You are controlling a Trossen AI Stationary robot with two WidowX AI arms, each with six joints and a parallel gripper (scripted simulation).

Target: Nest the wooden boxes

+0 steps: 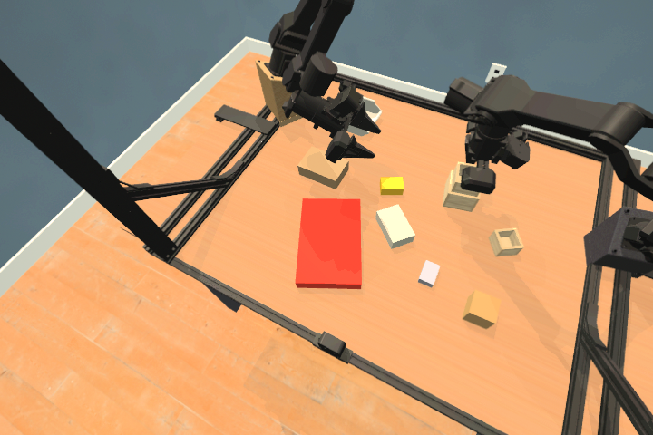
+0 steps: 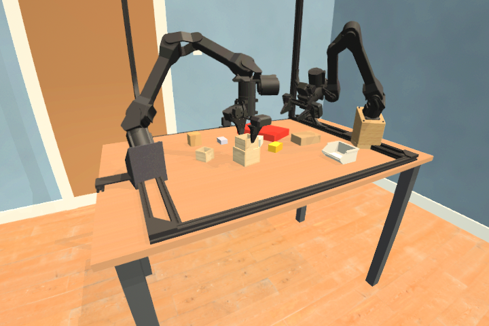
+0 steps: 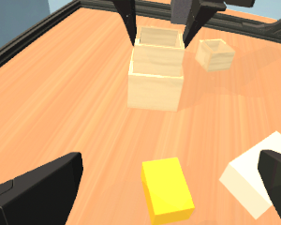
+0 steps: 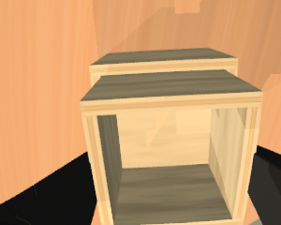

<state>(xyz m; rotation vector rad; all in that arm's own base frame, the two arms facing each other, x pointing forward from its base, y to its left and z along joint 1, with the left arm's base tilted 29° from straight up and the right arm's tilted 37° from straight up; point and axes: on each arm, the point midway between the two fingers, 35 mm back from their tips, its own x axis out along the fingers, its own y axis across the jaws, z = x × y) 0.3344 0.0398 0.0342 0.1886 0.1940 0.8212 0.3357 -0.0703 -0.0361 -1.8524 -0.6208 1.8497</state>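
The biggest wooden box (image 1: 460, 203) (image 2: 246, 157) (image 3: 155, 92) (image 4: 164, 57) stands on the table, open side up. My right gripper (image 2: 247, 137) (image 3: 157, 47) is shut on the middle box (image 2: 242, 142) (image 3: 157, 59) (image 4: 178, 86), open side up, over the biggest box's mouth. Most of the middle box shows above that rim; how far its bottom reaches inside is hidden. The small box (image 1: 501, 250) (image 2: 204, 155) (image 3: 216, 60) stands apart, open side up. My left gripper (image 1: 375, 143) is open and empty, well away from the boxes.
A yellow block (image 1: 391, 185) (image 3: 166, 187) and a cream block (image 1: 394, 226) lie between the stack and a red slab (image 1: 329, 241). A small pale block (image 1: 429, 273) and a tan cube (image 1: 482, 308) are beyond. A tan block (image 2: 304, 138) and a white bin (image 2: 341, 154) are near my left arm.
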